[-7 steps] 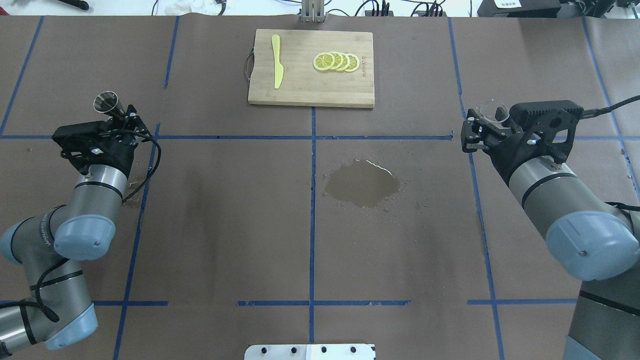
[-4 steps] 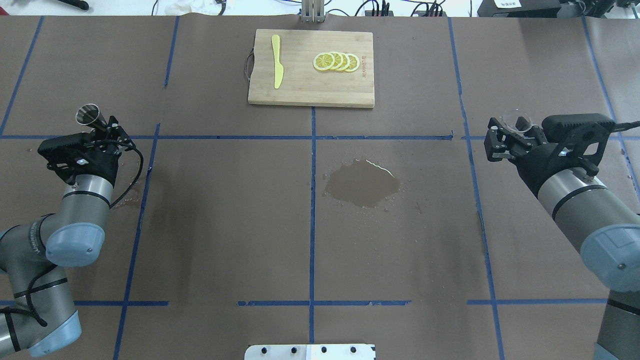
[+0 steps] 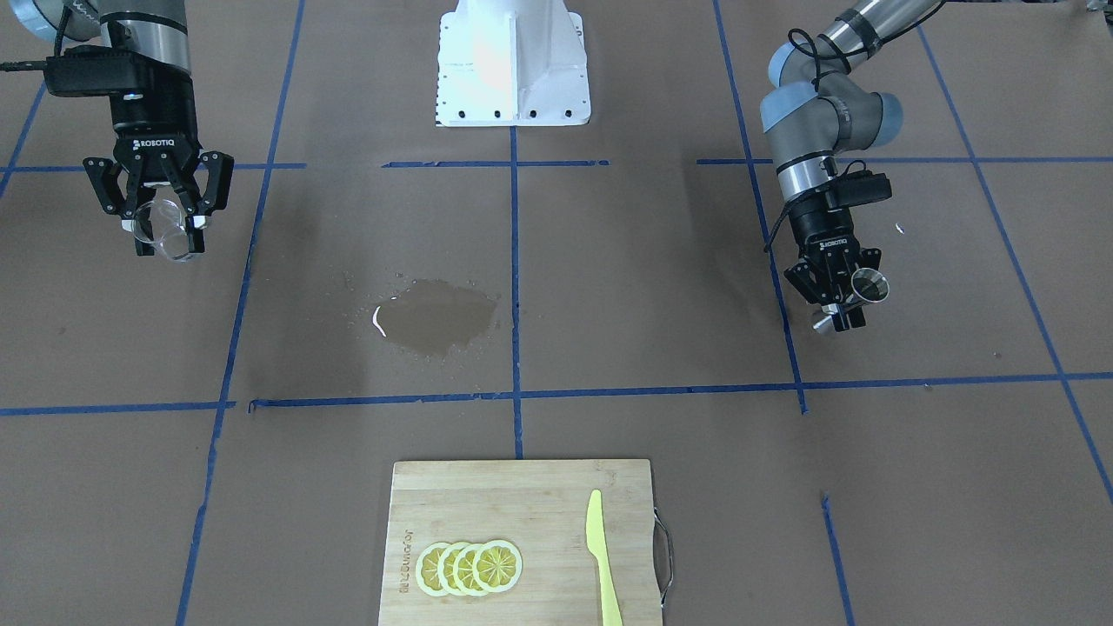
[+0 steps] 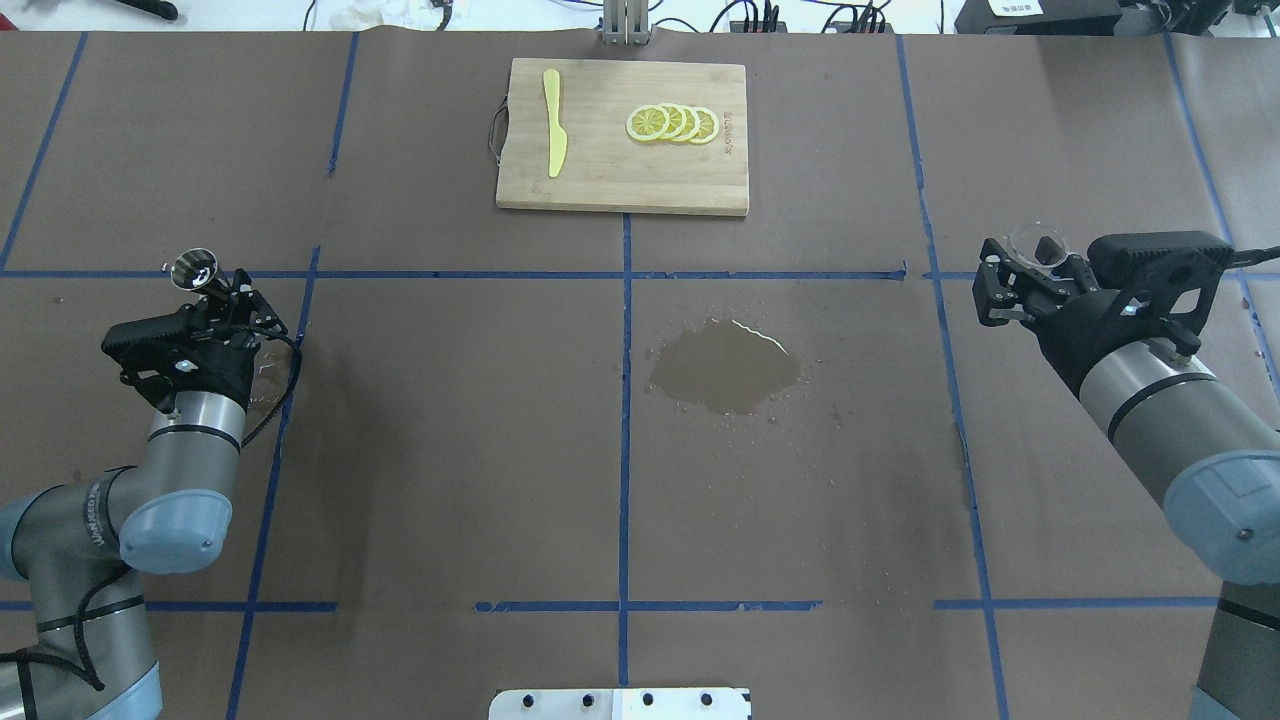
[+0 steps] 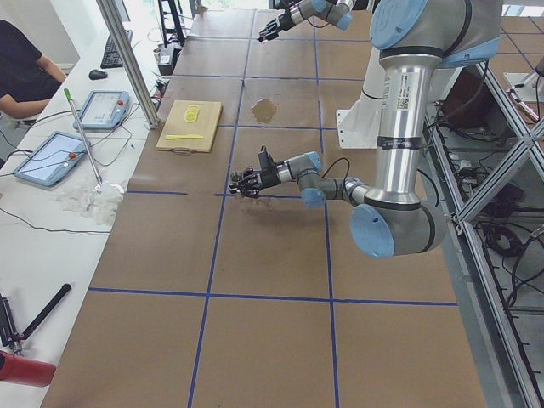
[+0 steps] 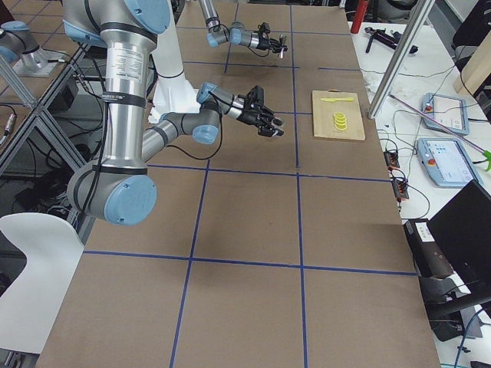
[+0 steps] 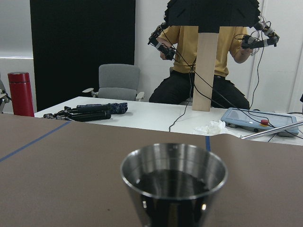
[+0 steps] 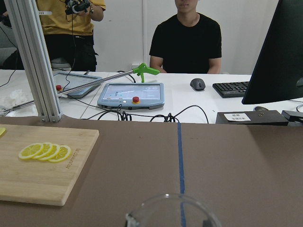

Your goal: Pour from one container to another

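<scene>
A small steel cup [image 4: 193,268] is held at the table's left side, my left gripper [image 4: 222,287] shut on its stem. It tilts outward in the front view, steel cup [image 3: 869,284] beside left gripper [image 3: 836,300]. The left wrist view looks into the steel cup [image 7: 173,182], whose inside looks dark. A clear glass cup [image 4: 1036,243] sits between the fingers of my right gripper [image 4: 1032,264] at the table's right side. In the front view the glass cup [image 3: 165,248] hangs in the right gripper [image 3: 167,228]. Its rim [image 8: 173,213] shows low in the right wrist view.
A wet puddle [image 4: 725,365] darkens the brown paper right of centre. A wooden cutting board [image 4: 600,180] at the far middle carries lemon slices [image 4: 672,123] and a yellow knife [image 4: 553,122]. Operators and tablets are beyond the far edge.
My left arm swung out left with the steel cup, then drew back toward the robot. My right arm moved right with the glass cup, then held still.
</scene>
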Controlling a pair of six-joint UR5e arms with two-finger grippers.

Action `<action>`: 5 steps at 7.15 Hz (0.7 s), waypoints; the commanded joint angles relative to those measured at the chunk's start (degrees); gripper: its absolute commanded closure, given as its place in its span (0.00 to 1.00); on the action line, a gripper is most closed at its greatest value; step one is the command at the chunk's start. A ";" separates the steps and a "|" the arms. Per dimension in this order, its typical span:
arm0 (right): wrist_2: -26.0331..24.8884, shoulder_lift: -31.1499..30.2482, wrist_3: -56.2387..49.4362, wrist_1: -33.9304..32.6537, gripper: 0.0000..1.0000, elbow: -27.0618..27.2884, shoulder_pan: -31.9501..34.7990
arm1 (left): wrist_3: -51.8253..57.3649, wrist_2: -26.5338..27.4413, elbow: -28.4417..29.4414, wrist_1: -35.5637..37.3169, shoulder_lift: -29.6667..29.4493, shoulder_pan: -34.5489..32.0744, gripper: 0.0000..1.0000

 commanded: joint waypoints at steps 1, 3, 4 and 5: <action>0.07 0.03 0.00 0.01 1.00 -0.08 0.00 | -0.13 0.05 0.50 2.00 -0.06 1.66 0.94; 0.33 0.03 -0.09 0.01 1.00 0.01 -0.09 | -0.05 -0.04 0.33 3.16 -0.06 2.10 0.82; 0.33 0.03 -0.09 0.01 1.00 -0.08 0.00 | 0.13 -0.13 0.33 3.16 -0.06 2.28 0.79; 0.33 0.03 0.00 0.01 1.00 -0.25 0.00 | 0.30 -0.21 0.24 3.16 -0.06 2.28 0.73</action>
